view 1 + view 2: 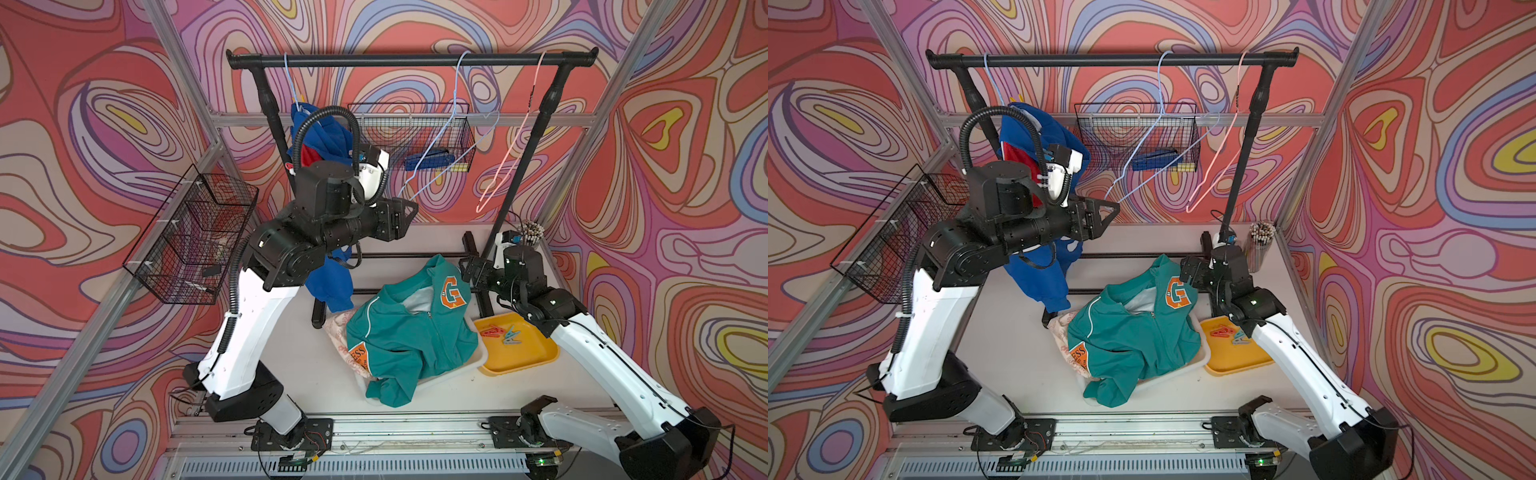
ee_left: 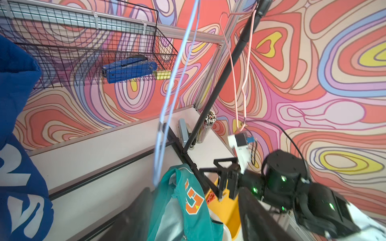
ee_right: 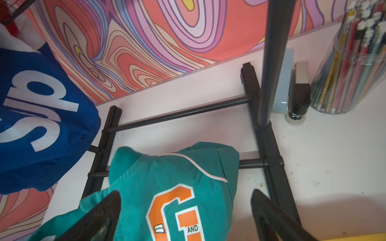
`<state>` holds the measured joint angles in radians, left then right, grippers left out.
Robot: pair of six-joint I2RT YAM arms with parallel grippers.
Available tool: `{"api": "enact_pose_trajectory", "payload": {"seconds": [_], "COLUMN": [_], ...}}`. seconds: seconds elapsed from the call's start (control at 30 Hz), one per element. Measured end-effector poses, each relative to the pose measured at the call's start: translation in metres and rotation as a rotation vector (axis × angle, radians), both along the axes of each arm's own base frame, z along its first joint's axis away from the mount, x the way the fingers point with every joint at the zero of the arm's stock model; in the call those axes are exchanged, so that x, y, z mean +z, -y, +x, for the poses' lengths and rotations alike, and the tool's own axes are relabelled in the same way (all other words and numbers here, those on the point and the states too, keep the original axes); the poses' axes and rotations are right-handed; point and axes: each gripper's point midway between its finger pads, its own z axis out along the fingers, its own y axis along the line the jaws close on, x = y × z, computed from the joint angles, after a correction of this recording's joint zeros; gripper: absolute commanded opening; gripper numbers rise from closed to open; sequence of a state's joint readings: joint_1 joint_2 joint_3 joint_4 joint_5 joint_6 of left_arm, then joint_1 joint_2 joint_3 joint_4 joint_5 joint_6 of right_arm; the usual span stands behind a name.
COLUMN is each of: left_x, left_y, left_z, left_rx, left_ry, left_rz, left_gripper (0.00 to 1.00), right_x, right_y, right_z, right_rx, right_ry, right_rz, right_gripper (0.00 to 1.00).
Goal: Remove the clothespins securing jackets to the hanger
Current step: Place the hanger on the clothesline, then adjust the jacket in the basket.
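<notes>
Teal jacket [image 1: 411, 332] lay freed, a few clothespins [image 1: 500, 332] lay in the yellow tray [image 1: 523, 361], yet we saw the blue jacket [image 1: 330, 284] still hung; left claw [image 1: 409, 218] and right claw [image 1: 467, 272] gaped empty.

White bench [image 1: 316, 370] bears a white tray [image 1: 457, 366], a yellow tray [image 1: 524, 354], the rack's base [image 3: 269, 146], a pencil jar [image 1: 530, 233], a stapler [image 3: 300, 87].

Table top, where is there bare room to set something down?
Bare table lies between the left arm and the white tray, and along the front rail in front of the yellow tray. The middle is crowded by the teal jacket; the far right corner by the pencil jar.
</notes>
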<state>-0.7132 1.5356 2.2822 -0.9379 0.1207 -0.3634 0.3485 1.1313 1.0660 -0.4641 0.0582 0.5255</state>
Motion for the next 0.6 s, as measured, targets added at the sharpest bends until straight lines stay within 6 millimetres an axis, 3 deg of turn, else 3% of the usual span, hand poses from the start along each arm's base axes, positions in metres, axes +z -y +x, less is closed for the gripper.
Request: {"api": "enact_pose_trajectory", "payload": {"seconds": [0.13,0.3,0.43,0.6], "left_x": [-0.030,-0.085,-0.147,-0.222], "left_y": [-0.023,-0.049,-0.063,-0.072], "left_z": [-0.032,-0.068,-0.092,-0.106], "left_rx": [-0.026,-0.056,-0.087,-0.099], "left_ry": [-0.028,-0.089,-0.189,-0.331], "left_rz": [0.041,0.118,0.190,0.287], "left_gripper": [0.96,1.00,1.00,1.00], "right_x": [-0.021,-0.075,-0.118,-0.136], "right_y": [0.022,0.045,0.036,0.014], "right_z": [0.018,0.030,0.028,0.028], "right_rx": [-0.038,-0.084,-0.061,-0.005], "right_ry": [-0.057,-0.180,-0.285,-0.323], "right_rz": [0.086,0.215,0.303,0.387], "right_gripper": [0.98,0.98,0.98,0.96]}}
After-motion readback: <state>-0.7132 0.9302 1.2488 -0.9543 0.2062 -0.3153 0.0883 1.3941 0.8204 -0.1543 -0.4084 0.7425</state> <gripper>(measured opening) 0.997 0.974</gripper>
